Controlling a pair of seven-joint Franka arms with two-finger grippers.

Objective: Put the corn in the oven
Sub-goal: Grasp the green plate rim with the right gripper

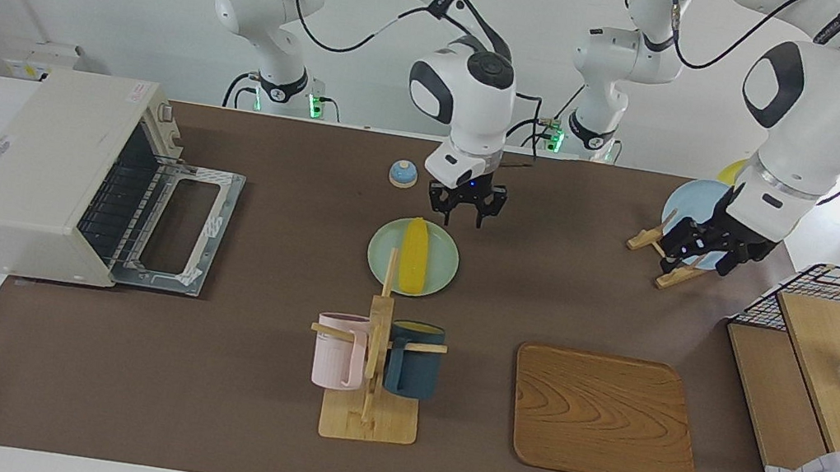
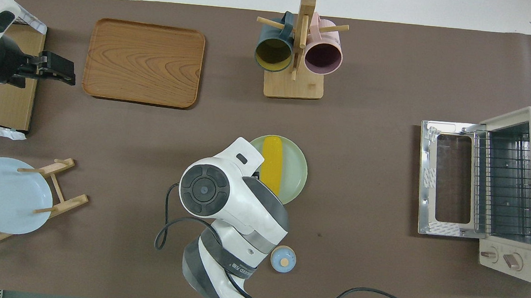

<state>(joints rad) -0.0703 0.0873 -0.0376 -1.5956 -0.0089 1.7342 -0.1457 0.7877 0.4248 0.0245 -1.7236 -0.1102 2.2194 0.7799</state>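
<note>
The yellow corn (image 1: 414, 256) lies on a pale green plate (image 1: 440, 277) in the middle of the table; it also shows in the overhead view (image 2: 272, 164). My right gripper (image 1: 465, 211) is open and empty. It hangs just above the plate's edge nearer the robots, apart from the corn; in the overhead view its wrist hides it. The off-white oven (image 1: 39, 162) stands at the right arm's end of the table with its door (image 1: 179, 229) dropped open and its wire rack (image 2: 499, 186) showing. My left gripper (image 1: 698, 257) is open and empty, raised over the left arm's end of the table.
A mug rack (image 1: 377, 346) with a pink and a dark blue mug stands just beside the plate, farther from the robots. A wooden tray (image 1: 603, 413), a wire-and-wood basket (image 1: 824, 371), a plate rack with a blue plate (image 2: 6, 195) and a small blue bell (image 1: 403, 174) are also on the table.
</note>
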